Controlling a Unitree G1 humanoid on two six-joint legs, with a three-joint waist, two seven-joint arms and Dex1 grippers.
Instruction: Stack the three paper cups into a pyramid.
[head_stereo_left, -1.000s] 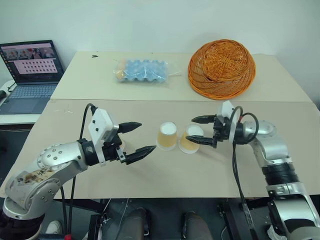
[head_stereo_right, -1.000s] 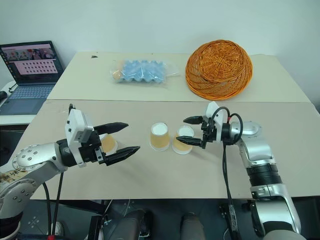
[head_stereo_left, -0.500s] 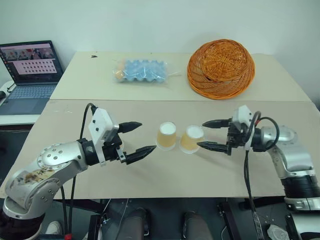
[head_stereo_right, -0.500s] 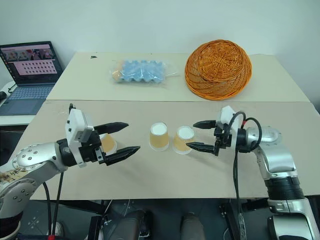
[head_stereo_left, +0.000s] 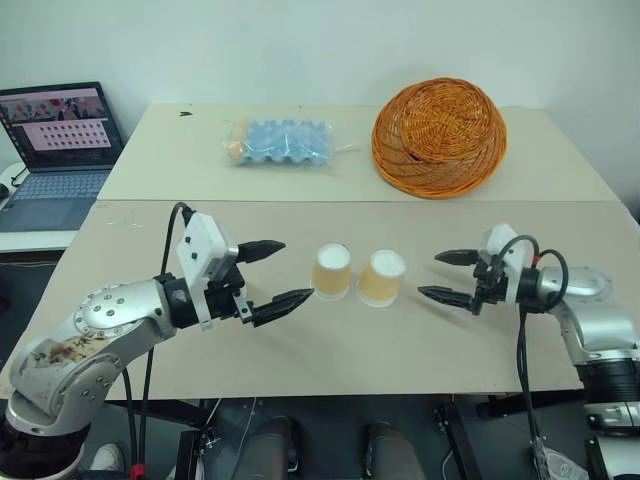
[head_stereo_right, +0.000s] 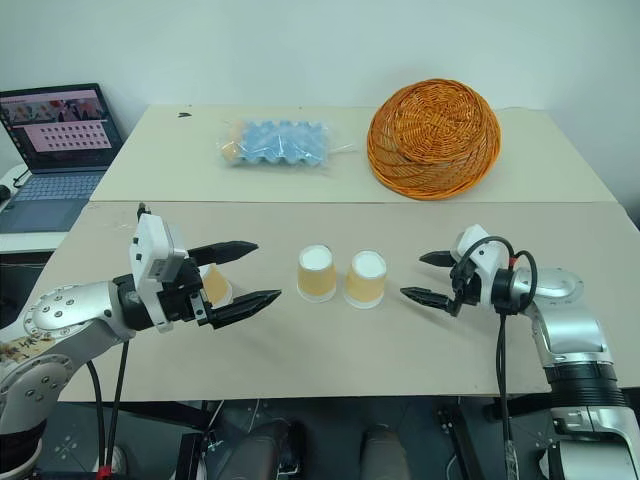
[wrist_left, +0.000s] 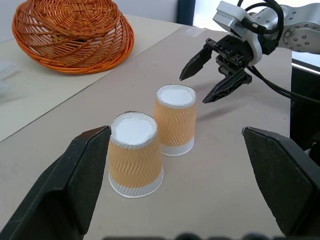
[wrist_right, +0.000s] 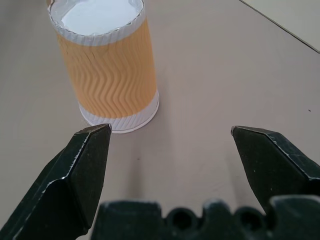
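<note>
Two of the three paper cups stand upside down, white bases up, side by side near the middle of the front desk (head_stereo_left: 400, 340): the left cup (head_stereo_left: 332, 271) and the right cup (head_stereo_left: 382, 277), close together; whether they touch cannot be told. The third cup (head_stereo_right: 217, 286) sits behind the left gripper (head_stereo_left: 280, 272), mostly hidden by it, with its tan-orange side showing in the right eye view. No cup rests on top of another. Nothing can be seen inside any cup, as the two middle ones show only their flat bases.

On the far desk, an orange wicker basket (head_stereo_left: 438, 135) lies dome up, so its inside is hidden. Beside it, towards the left, a clear plastic bag (head_stereo_left: 283, 142) holds a blue egg tray. An open laptop (head_stereo_left: 58, 150) sits at the far left; its screen writing is too small to read.

The left gripper hovers level just left of the left cup, pointing at it, jaws released and wide, grasping nothing. The right gripper (head_stereo_left: 446, 275) hangs apart from the right cup on its right side, pointing at it and tilted slightly down, jaws likewise spread and empty.
</note>
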